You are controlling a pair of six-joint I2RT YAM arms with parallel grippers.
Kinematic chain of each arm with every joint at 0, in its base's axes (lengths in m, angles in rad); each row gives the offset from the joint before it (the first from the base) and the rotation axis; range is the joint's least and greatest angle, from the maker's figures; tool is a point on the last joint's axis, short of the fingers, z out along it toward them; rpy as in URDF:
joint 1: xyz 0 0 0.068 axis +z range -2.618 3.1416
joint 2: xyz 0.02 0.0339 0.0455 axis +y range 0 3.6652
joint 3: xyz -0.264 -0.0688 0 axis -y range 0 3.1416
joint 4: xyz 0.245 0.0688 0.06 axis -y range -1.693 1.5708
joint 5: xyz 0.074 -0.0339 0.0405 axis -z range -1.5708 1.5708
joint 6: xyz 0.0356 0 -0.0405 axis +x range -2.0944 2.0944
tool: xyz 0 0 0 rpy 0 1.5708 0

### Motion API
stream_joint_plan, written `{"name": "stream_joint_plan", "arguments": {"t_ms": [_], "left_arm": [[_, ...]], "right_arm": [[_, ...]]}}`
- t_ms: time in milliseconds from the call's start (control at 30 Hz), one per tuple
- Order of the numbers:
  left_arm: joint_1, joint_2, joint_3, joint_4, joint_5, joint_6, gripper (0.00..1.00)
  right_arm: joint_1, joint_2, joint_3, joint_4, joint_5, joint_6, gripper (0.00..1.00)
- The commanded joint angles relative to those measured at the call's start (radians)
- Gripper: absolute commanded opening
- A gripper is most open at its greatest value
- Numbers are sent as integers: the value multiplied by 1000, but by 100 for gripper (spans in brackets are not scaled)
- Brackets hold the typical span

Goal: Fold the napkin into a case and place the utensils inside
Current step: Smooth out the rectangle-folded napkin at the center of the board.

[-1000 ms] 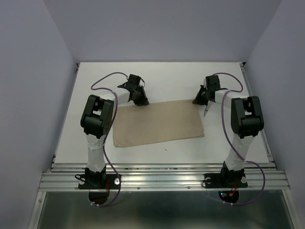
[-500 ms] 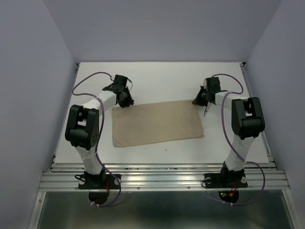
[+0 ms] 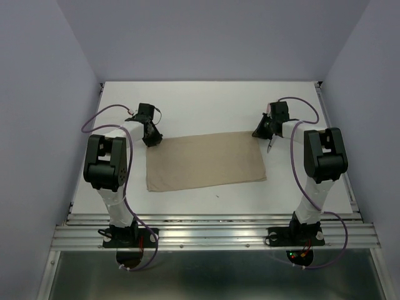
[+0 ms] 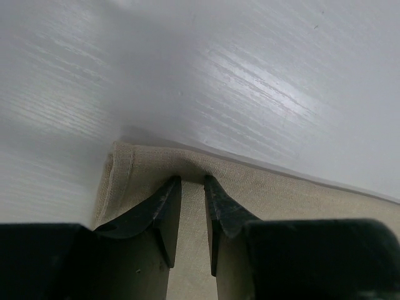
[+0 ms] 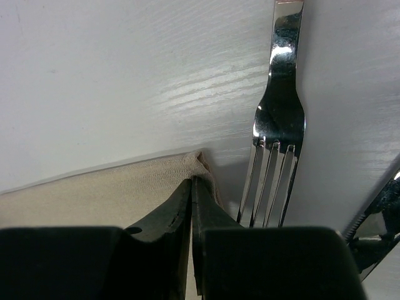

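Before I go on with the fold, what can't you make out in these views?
- Knife: right wrist view, cut off by the right edge; only a serrated sliver shows.
- Fork: handle cut off by the right wrist view's top edge.
- Left claw: left wrist view, jaws parted over the napkin edge; its own fingers hide whether they pinch cloth.

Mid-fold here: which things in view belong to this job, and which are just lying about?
Job: napkin; fork; knife, only a serrated edge showing.
Just there: purple cables; small dark speck on the table.
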Motion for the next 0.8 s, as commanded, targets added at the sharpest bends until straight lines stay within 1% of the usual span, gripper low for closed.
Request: {"name": "stream_joint_plan", "arguments": {"t_ms": [0,67,200,267,367,500,567,667,700,767], "left_arm": [[18,-5,-40,-21,-101,-41,34],[30,-47,-64,-17,-127,-50,34],[61,-88,-39,-72,-169,-38,34],[68,-100,-42,-69,-175,-33,34],[78,-82,-39,-47,-138,-26,34],[78,-4,-25,-32,-77,-29,32],[76,-7,-26,-35,-71,-30,32],[76,-77,-37,-39,-86,-35,32],[76,-128,-38,-55,-100,-33,32],[76,-183,-45,-72,-110,-29,34]], "right_arm": [[7,-23,-31,-28,37,-35,8],[7,-24,-34,-30,49,-40,8],[7,-17,-28,-37,54,-43,9],[7,-18,-28,-37,46,-43,8],[7,-18,-30,-37,45,-44,8],[7,-29,-34,-39,34,-51,9],[7,-40,-31,-46,25,-51,9],[7,-87,-31,-51,-10,-41,9],[7,-101,-33,-53,-18,-37,9],[7,-149,-31,-62,-32,-32,9]]}}
